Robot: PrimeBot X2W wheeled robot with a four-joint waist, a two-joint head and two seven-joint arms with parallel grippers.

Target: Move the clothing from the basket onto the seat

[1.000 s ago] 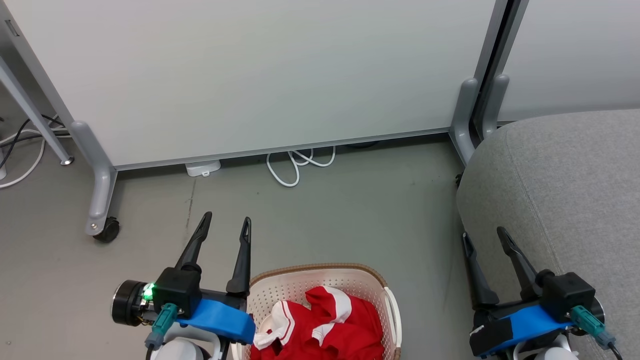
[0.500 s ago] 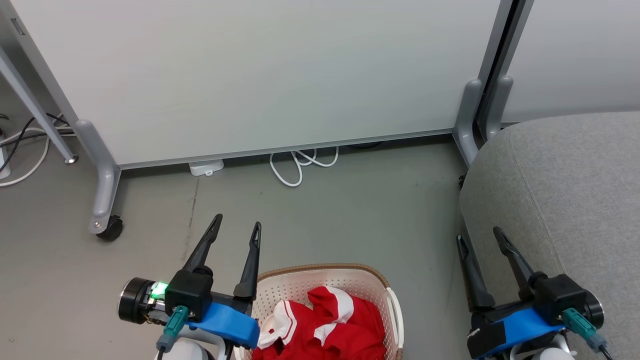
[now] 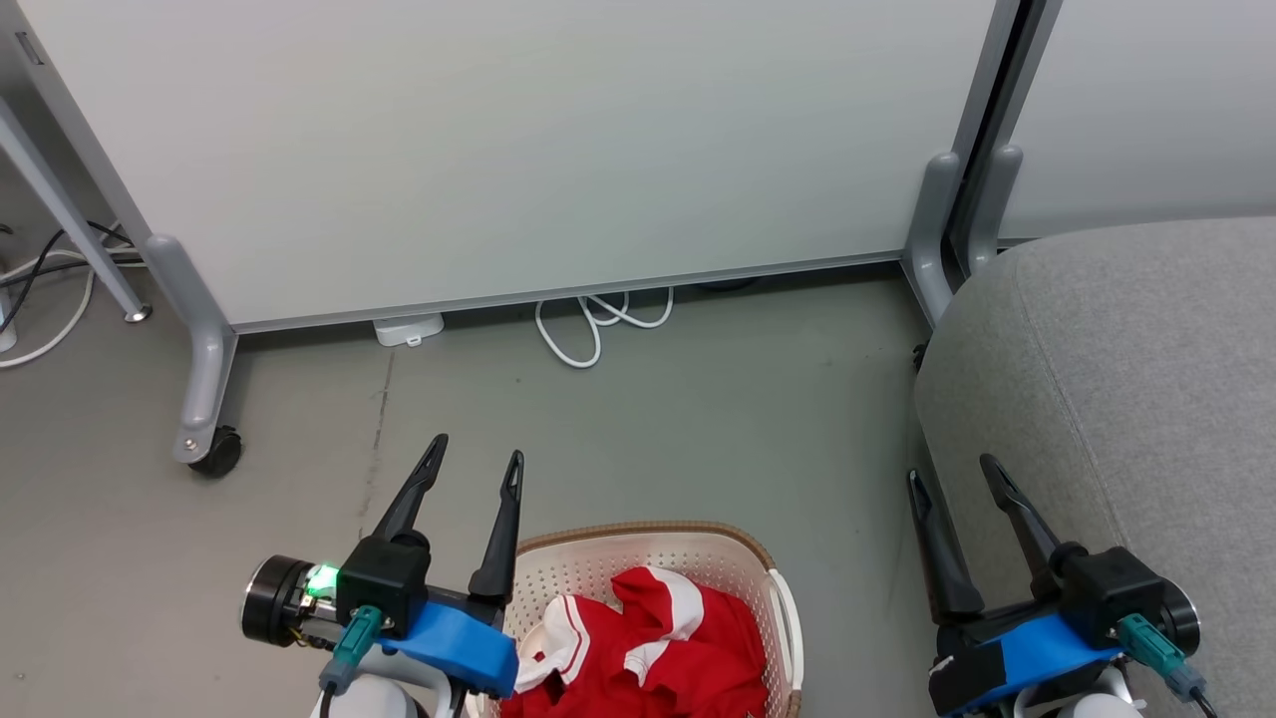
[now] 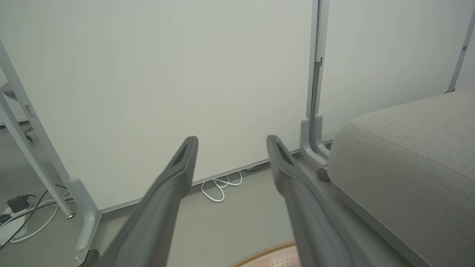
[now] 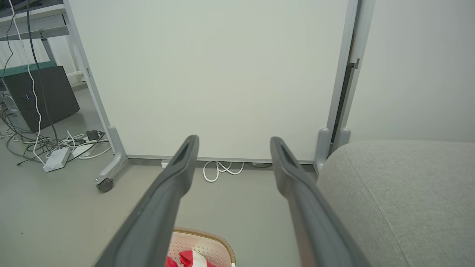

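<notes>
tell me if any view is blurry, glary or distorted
Head view: soft even light, no glare, sharp throughout; the green light on the left wrist blooms slightly. Left wrist view: left gripper fingers blur near the lens, and the panel frame leans, likely wide-angle. Right wrist view: right gripper fingers equally soft; the seat fabric reads clear.

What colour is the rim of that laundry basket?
Brown, a woven rim on the cream-white basket; the head view shows it best.
</notes>
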